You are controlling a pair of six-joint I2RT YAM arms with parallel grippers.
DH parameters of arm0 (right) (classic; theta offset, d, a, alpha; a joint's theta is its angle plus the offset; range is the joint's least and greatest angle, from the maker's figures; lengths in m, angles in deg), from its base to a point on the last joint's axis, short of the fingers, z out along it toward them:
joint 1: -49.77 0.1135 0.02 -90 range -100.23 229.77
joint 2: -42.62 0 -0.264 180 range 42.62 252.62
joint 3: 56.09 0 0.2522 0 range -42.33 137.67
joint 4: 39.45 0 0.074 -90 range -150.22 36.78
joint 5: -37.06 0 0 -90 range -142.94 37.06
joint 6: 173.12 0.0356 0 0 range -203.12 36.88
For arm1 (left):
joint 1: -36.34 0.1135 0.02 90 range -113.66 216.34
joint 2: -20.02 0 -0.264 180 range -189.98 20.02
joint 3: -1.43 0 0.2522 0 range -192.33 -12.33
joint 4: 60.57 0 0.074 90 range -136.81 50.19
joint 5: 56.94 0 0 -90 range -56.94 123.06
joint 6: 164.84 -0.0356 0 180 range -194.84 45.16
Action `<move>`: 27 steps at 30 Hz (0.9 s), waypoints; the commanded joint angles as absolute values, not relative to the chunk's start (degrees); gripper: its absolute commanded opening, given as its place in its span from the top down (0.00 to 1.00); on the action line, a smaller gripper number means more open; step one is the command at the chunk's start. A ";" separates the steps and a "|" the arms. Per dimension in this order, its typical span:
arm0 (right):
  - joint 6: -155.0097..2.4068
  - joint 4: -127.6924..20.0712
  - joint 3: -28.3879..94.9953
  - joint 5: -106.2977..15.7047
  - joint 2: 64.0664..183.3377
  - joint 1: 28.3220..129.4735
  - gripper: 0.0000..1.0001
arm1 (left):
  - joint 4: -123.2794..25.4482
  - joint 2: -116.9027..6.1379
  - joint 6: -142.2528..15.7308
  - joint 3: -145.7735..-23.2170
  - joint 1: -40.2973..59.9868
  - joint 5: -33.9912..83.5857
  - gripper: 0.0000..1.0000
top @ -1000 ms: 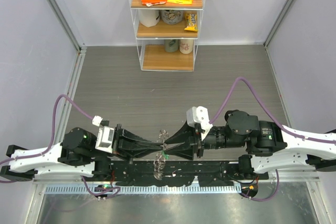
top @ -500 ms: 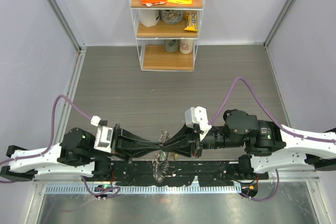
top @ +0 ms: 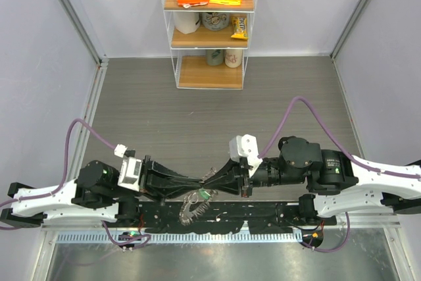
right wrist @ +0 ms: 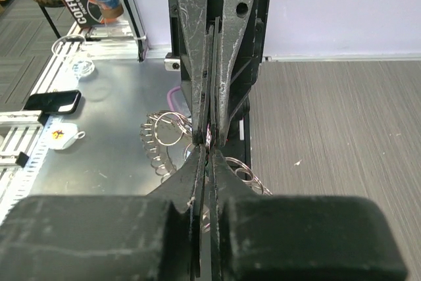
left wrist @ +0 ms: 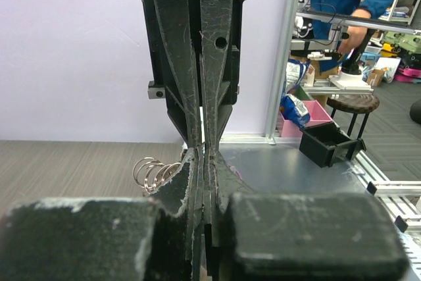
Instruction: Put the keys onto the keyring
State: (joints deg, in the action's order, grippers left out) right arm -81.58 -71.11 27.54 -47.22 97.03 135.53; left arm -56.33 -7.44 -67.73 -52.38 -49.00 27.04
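My left gripper [top: 199, 181] and right gripper [top: 209, 180] meet tip to tip above the near edge of the table. Both are shut on the keyring [top: 190, 205], a silvery ring hung with many small pieces, which dangles below and to the left of the tips. A key with a green head [top: 204, 194] hangs at the ring just under the tips. The black-headed key is hidden. In the left wrist view my gripper [left wrist: 202, 157] is shut, with ring loops [left wrist: 154, 172] to its left. In the right wrist view my gripper [right wrist: 210, 146] is shut, with the ring [right wrist: 161, 133] hanging to its left.
A clear shelf unit [top: 209, 27] with snack boxes and cups stands at the far edge. A black rail [top: 263, 215] runs along the near edge between the arm bases. Grey walls close in left and right.
The left gripper has stayed shut and the right gripper has closed, their meeting point shifting slightly left. The keyring has swung from hanging straight down to hanging down and to the left.
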 commanded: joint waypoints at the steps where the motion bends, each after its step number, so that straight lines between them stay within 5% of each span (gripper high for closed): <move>1: -82.06 -75.87 31.32 -46.79 97.99 135.64 0.94 | -55.44 -7.31 -66.14 -55.74 -49.09 26.56 0.88; 8: -80.39 -85.64 34.48 -46.34 100.27 135.64 0.94 | -40.07 -7.92 -63.33 -60.40 -49.09 24.27 0.70; 27: -75.12 -93.64 38.26 -40.72 105.64 135.64 0.95 | -23.17 -13.81 -60.51 -65.06 -49.09 22.86 0.68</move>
